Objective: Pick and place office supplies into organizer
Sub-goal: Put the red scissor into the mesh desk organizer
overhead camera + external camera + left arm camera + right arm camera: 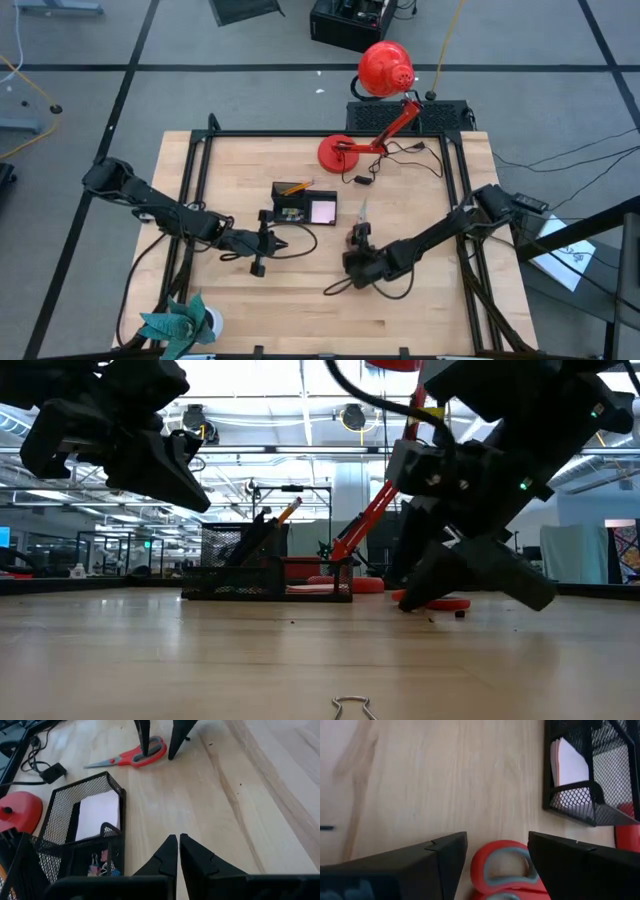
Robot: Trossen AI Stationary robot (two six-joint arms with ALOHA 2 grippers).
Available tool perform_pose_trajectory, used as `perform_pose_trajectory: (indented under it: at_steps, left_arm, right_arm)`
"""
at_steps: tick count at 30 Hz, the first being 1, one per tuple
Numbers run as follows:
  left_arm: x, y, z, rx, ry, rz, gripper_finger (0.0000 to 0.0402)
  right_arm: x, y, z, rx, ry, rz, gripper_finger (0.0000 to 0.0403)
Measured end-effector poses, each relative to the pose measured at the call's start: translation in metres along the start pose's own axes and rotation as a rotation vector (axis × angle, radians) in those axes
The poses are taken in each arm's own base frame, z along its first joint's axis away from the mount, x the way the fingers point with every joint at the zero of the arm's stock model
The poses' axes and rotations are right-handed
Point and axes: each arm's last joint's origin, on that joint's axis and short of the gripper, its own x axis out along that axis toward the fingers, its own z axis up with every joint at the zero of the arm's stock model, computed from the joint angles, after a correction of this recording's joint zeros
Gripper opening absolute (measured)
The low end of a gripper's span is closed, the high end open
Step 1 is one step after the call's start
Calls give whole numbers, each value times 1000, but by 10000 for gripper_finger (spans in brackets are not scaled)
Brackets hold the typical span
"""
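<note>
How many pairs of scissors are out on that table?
1. The red-handled scissors lie flat on the wooden table, right of the black mesh organizer, under the right gripper. Others could be hidden inside the organizer.

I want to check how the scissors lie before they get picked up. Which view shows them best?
The left wrist view: the scissors lie whole on the table, red handles and blades visible, with the right gripper's fingers over the handles. The right wrist view shows only a handle loop; the high view shows them small and partly covered; the low view shows only their red handles, edge-on.
</note>
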Motion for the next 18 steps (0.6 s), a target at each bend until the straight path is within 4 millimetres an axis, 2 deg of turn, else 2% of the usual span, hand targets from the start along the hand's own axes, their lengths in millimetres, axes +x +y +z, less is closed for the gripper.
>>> perform_pose_trajectory:
  at_steps: [4,8,12,18]
  left_arm:
    - [0,0,-1,-4,13,-4,15]
    - [0,-1,-2,-7,19,-13,3]
    - [0,-1,-2,-11,17,-27,18]
    - [0,-1,-2,-29,15,-27,43]
  right_arm:
    - [2,3,-6,12,59,-8,197]
    - [-5,4,-7,47,69,-1,190]
    - [-15,7,-4,25,108,-3,187]
    - [-13,5,-1,31,91,-8,187]
